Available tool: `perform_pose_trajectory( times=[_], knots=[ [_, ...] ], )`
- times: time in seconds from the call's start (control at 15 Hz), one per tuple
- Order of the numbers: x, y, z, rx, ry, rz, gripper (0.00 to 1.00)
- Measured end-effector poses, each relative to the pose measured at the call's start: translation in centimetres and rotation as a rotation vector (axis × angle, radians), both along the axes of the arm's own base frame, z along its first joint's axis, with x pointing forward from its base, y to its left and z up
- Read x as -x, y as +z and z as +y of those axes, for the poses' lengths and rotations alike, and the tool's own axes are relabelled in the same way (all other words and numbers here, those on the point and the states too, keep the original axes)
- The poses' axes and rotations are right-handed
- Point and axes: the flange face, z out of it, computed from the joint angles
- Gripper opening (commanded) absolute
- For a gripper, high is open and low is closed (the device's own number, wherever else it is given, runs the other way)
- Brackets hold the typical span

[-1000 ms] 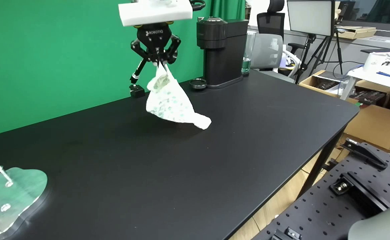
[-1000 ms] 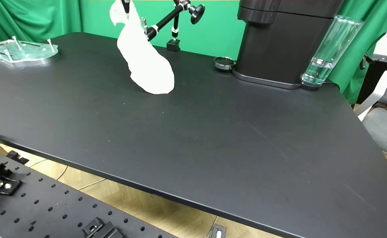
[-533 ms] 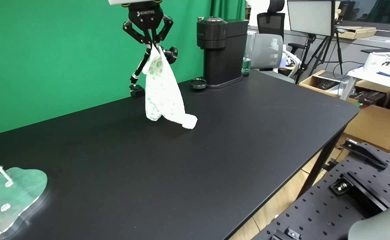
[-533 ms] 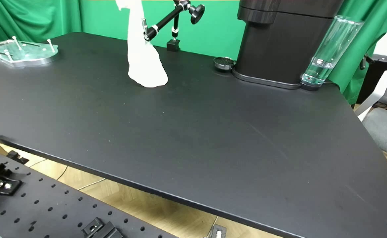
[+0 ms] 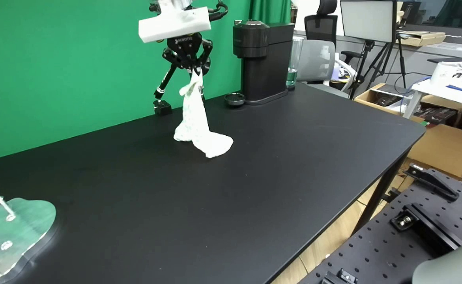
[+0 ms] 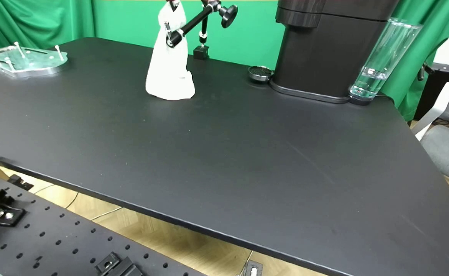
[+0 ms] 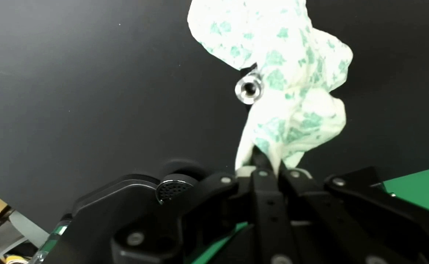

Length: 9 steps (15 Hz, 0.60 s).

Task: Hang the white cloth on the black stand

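The white cloth with green spots hangs bunched from my gripper (image 5: 196,71), which is shut on its top end. The cloth shows in both exterior views (image 5: 194,118) (image 6: 170,73) and in the wrist view (image 7: 284,62). Its lower end is at or just above the tabletop; I cannot tell which. The black stand (image 6: 195,23) has a slanted arm whose end lies in front of the cloth in that exterior view. In the wrist view the arm's silver tip (image 7: 249,89) is right beside the cloth. Whether they touch is unclear. The gripper and cloth partly hide the stand (image 5: 167,82) in an exterior view.
A black coffee machine (image 5: 262,63) with a clear water tank (image 5: 292,63) stands beside the stand. A small round drip cup (image 6: 260,73) sits at its foot. A green-tinted plate with white pegs (image 6: 28,60) lies at the table's far end. A green curtain hangs behind.
My gripper rose with the cloth, then came down again. In an exterior view the cloth moved from in front and left of the stand's arm to behind its end. The grip stayed shut.
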Motion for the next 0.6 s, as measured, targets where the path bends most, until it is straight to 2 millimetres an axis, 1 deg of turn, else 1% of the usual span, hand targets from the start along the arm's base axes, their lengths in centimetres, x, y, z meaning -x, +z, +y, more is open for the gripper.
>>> perform_pose_trajectory(
  times=[0.13,0.27,0.47,0.6],
  knots=[
    [-0.9,-1.1,-1.0,0.013,-0.046,-0.005,0.00],
    [-1.9,-1.6,-2.5,0.022,-0.089,-0.013,0.00],
    [-3.2,-1.5,-4.8,0.036,-0.133,-0.031,0.00],
    [-3.7,-1.2,-6.3,0.045,-0.155,-0.039,0.00]
  ],
)
